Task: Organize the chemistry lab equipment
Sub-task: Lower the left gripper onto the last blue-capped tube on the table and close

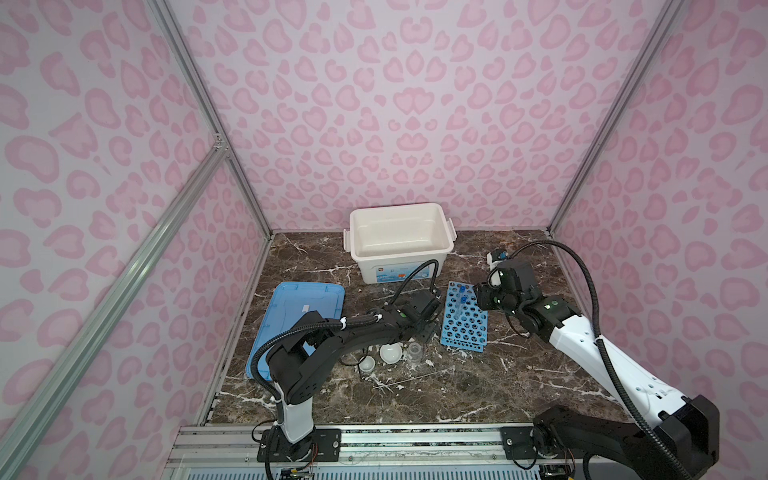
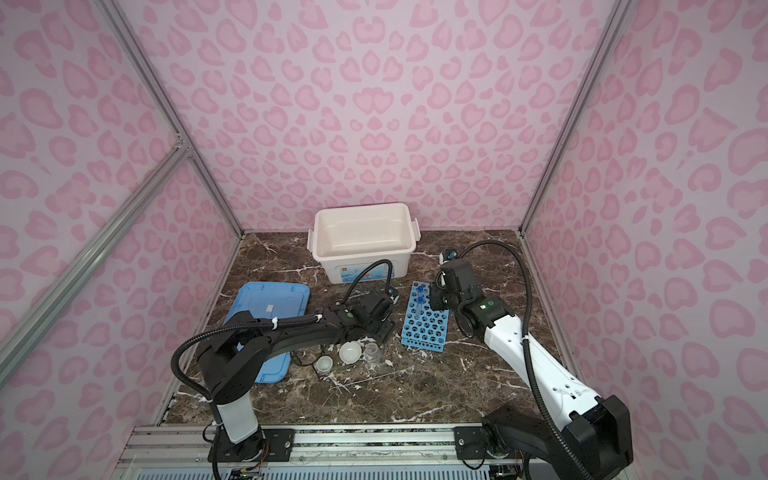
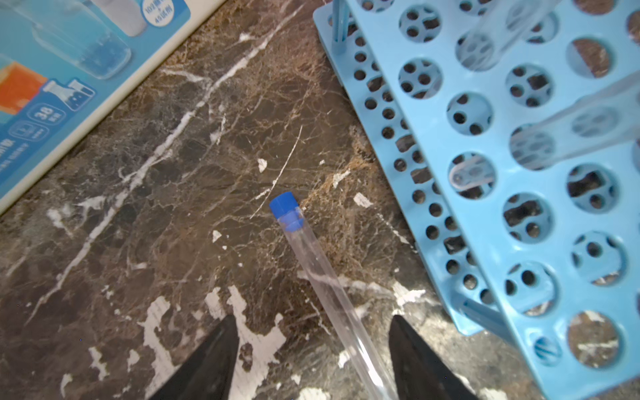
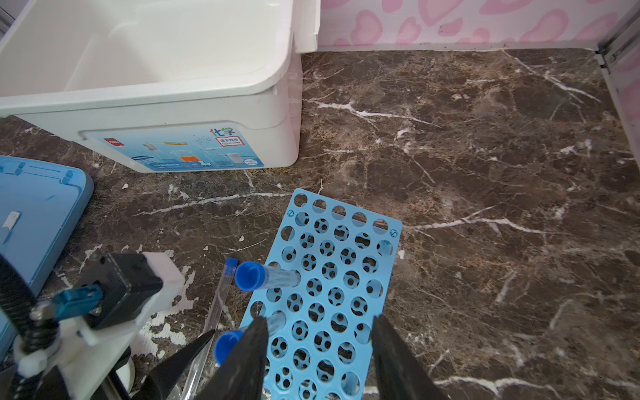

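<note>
The left gripper (image 3: 313, 318) sits low just beside the blue perforated rack (image 3: 498, 104). Its jaws are spread either side of a thin blue-capped tube (image 3: 311, 263) lying flat on the marble, apparently to pinch it for racking. Two more capped tubes (image 4: 273, 277) stand in the rack. The right gripper (image 4: 320, 317) hovers over the rack, half spread and empty, likely ready to steady it.

Bench (image 1: 457, 386) bearing: capped tube (image 3: 313, 263) flat between tips of left tool (image 3: 313, 317); blue rack (image 4: 329, 263) beneath right tool (image 4: 320, 322); white box (image 1: 399, 249) beyond both; cup (image 1: 367, 365), dish (image 1: 391, 353), beaker (image 1: 414, 351) on the near side of the left.
</note>
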`<state>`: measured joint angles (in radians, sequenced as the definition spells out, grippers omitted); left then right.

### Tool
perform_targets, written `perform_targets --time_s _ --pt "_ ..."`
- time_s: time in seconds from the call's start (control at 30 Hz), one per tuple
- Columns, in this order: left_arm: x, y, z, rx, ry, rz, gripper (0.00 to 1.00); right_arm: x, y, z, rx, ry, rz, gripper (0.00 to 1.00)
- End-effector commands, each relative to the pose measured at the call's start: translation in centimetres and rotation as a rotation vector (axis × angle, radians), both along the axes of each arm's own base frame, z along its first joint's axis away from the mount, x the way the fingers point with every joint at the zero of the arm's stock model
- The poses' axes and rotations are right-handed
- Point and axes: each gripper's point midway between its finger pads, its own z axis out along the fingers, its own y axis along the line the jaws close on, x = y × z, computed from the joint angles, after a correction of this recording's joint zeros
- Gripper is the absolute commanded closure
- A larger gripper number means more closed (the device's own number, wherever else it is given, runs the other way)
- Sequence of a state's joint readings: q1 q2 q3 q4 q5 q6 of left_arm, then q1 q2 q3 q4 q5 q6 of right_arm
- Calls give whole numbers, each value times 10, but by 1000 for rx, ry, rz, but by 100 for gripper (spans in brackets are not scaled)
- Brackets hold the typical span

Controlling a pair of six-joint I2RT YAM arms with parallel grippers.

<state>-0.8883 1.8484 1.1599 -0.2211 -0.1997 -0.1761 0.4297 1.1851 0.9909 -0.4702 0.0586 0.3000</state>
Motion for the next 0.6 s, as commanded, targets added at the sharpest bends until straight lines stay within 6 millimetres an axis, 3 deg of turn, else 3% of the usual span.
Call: perform_targets --time_s 0.0,0.57 --pt "-3 -1 -4 -6 54 11 32 -1 -1 -3 9 8 -2 49" --pt "-1 -8 -30 11 192 34 50 -6 -13 -8 14 17 -26 49"
